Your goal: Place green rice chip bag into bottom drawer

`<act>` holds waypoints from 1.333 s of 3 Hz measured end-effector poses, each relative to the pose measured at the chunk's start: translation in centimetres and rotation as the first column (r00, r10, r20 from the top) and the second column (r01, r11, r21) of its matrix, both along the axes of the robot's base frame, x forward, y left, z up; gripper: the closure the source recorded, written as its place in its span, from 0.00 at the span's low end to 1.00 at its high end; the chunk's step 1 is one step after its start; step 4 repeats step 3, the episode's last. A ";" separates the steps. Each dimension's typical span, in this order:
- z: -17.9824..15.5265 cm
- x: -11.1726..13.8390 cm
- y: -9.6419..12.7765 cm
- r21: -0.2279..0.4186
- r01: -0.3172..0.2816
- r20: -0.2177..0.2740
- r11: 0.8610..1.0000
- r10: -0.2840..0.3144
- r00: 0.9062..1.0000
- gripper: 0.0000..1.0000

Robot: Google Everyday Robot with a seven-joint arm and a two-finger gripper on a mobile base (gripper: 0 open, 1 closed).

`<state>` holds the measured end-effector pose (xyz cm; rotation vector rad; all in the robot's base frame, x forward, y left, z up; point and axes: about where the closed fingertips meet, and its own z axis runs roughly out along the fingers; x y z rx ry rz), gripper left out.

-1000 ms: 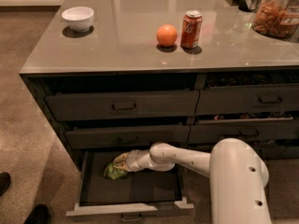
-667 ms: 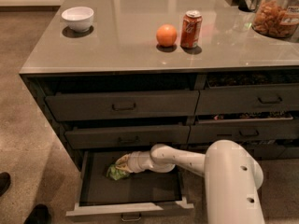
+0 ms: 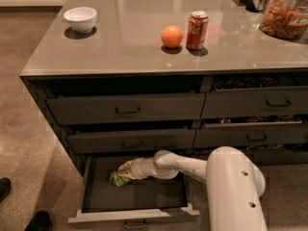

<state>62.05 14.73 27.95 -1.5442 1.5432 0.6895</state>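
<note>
The bottom drawer (image 3: 139,217) is pulled open, lowest of the left stack, showing its dark flat inside. The green rice chip bag (image 3: 119,176) lies crumpled in the drawer's left half. My gripper (image 3: 126,171) reaches into the drawer from the right, at the bag's right end and touching it. The white arm covers the bag's right part.
On the grey counter (image 3: 144,57) stand a white bowl (image 3: 80,19), an orange (image 3: 172,36), a red can (image 3: 197,30) and a snack jar (image 3: 287,17). Two closed drawers (image 3: 126,109) sit above the open one. A shoe (image 3: 38,220) is at the lower left floor.
The arm and my body have shifted slightly left. The bag stays in the drawer with the gripper at it.
</note>
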 end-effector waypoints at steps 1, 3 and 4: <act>-0.1 0.0 0.3 0.009 -0.005 0.007 1.000 0.005 1.000 0.19; -0.1 0.0 0.3 0.009 -0.006 0.007 1.000 0.006 1.000 0.00; -0.1 0.0 0.3 0.009 -0.006 0.007 1.000 0.006 1.000 0.00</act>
